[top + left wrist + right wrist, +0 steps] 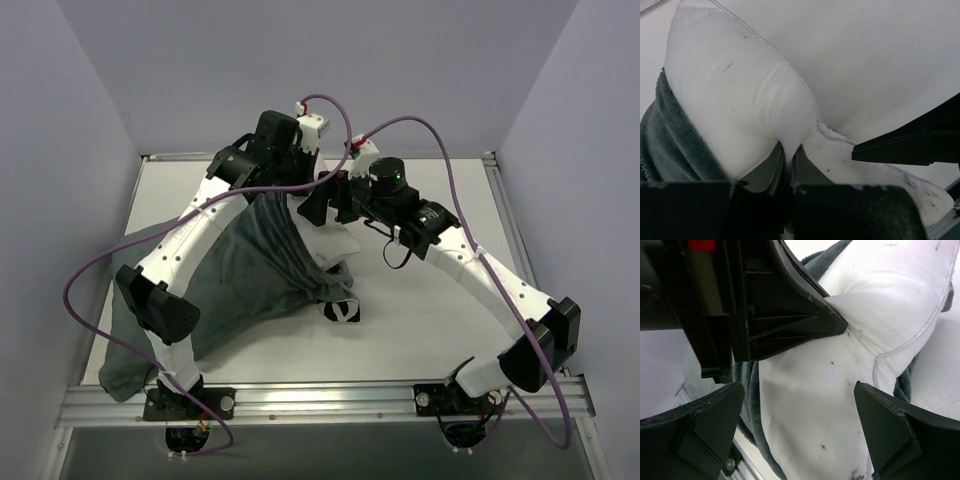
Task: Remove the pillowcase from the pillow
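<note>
Left wrist, left fingers (811,172) pinching pillow (735,95) fold, right fingers (910,146) spread alongside.

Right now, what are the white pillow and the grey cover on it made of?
The pillow looks like smooth, matte white woven cloth with a stitched seam, probably softly stuffed since it dents. The pillowcase looks like fuzzy grey-green plush or fleece; its pile shows.

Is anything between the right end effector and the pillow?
Nothing. In the right wrist view the open right end effector faces the bare white pillow directly, and the pillow already sits inside its open gap.
</note>
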Robot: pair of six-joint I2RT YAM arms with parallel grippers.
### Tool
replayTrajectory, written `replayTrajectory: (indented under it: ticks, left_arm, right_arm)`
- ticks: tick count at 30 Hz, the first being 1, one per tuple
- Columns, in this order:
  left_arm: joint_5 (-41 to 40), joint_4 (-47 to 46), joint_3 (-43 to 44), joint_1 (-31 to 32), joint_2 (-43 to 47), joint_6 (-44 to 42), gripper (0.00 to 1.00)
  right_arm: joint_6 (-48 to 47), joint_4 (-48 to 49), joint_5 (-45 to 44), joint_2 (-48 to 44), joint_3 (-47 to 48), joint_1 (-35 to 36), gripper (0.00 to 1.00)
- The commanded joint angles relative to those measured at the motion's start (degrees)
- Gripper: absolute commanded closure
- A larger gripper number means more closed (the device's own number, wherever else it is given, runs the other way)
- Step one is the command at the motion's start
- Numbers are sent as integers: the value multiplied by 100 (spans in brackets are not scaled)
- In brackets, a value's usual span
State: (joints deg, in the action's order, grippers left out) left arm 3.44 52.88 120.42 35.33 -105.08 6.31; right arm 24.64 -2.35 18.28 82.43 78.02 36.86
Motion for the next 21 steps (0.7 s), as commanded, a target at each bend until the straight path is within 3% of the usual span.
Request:
replayTrajectory:
  ticks: [1, 7, 12, 21]
  left_arm:
    - [139, -692, 359, 35, 321, -33, 98]
    - [96, -683, 307, 44, 339, -94, 98]
    - [411, -727, 271, -61, 426, 186, 98]
    - [604, -753, 193, -88, 514, 257, 98]
  right_arm:
    - [93, 288, -193, -377, 144, 32, 0]
    - [331, 463, -114, -175, -190, 146, 0]
    - [489, 455, -753, 97, -322, 295, 1]
    - [550, 534, -1037, 474, -868, 304, 2]
